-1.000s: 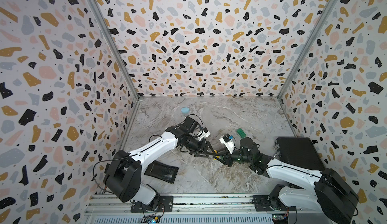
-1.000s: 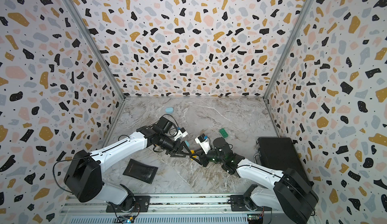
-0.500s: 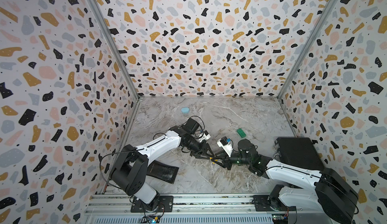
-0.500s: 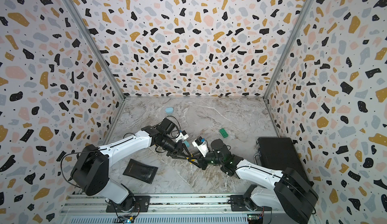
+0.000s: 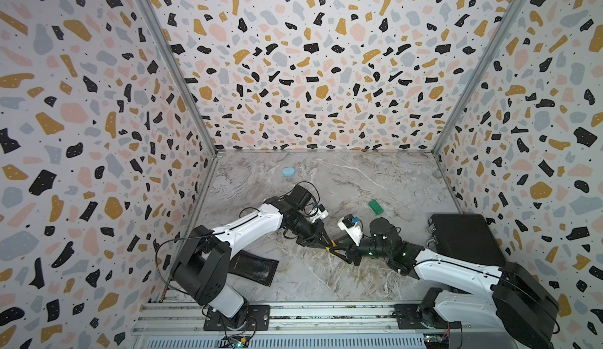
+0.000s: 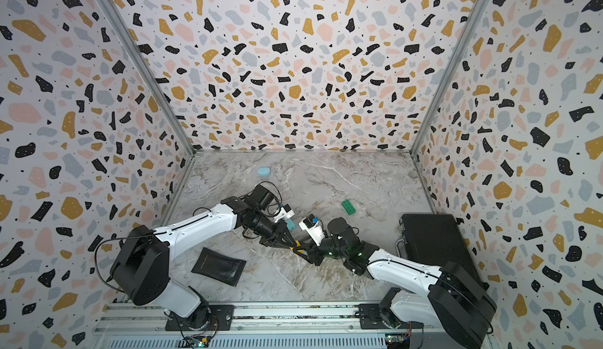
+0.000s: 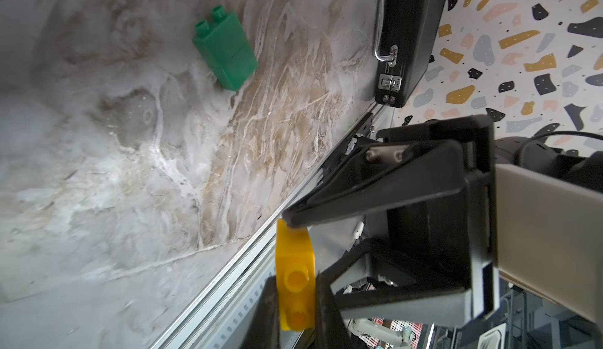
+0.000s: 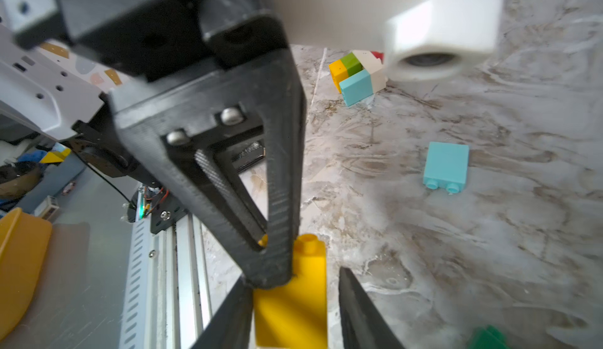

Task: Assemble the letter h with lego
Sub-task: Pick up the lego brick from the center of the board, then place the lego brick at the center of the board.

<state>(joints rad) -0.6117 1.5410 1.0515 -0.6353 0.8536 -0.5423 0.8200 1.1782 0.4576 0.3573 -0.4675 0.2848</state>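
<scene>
**Left hand (image 8: 274, 266) pinches a yellow brick (image 8: 303, 285)**

We see our left hand pressed tight on the yellow brick's studded end. The brick is tall, glossy and smooth-sided. Our right hand (image 8: 295, 324) stands spread around its other end, one finger clear of its side. It sits between both hands, near the tabletop's (image 5: 326, 282) front middle.
</scene>
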